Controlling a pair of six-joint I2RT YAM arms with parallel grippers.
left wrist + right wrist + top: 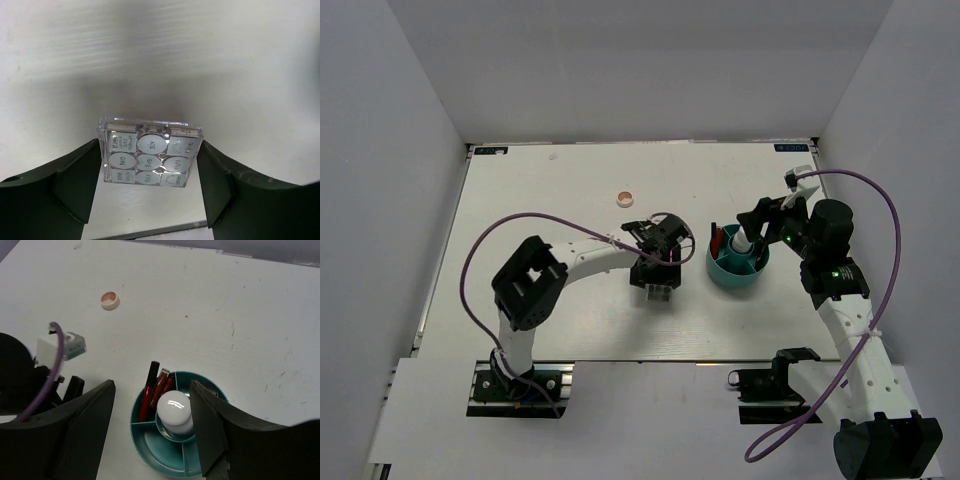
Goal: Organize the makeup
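White laminate bench point(540, 190), carrying the whole set. Teal divided tub point(725, 280), sitting right of centre under the right fingers point(85, 425), these hanging wide and holding nothing. Square palette point(150, 155), clear-cased over round white pans, sitting just left of the tub with the left fingers point(75, 185) pressing on its two opposite side edges; not clear whether resting on the bench or just lifted. Judged as handling light, rigid and slick: hard plastic, liable to slip or pivot under a loose grip, so best taken across the flat side edges and kept level. White bottle point(174, 410), standing in the tub's middle well. Thin red-and-black pencils point(150, 382), leaning in one outer compartment. Round peach compact point(109, 300), lying alone farther back, well apart.
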